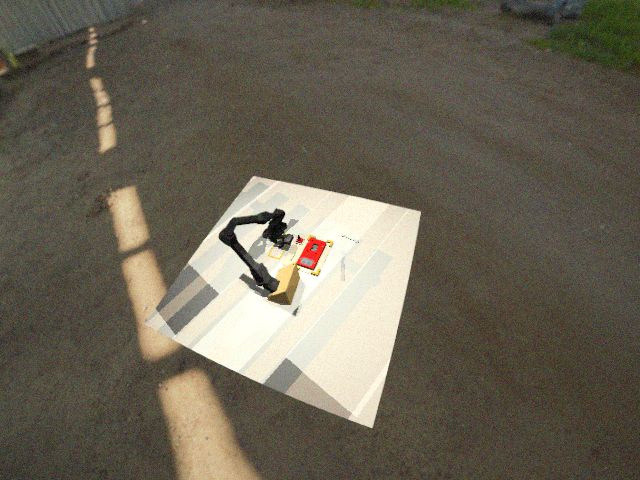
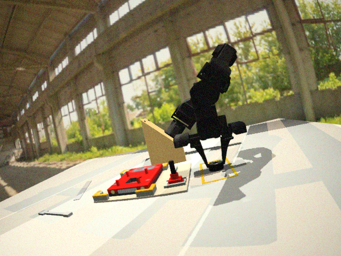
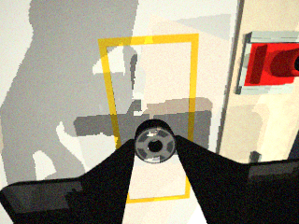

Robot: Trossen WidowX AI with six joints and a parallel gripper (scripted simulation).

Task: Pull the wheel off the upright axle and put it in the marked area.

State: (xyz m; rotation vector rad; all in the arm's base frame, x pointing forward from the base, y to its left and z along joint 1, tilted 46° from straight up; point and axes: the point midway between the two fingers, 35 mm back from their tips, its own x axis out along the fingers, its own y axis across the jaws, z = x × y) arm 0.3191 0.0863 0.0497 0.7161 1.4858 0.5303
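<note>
Wheel point(image 3: 154, 147) is held between the two fingers of the gripper point(image 3: 154, 148), which stand about half open around it. It sits low inside the yellow marked area point(image 2: 218, 172), near its back edge.

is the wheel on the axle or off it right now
Off. The axle stands bare on its red base, while the wheel sits between the gripper fingers, low inside the yellow marked area.
</note>
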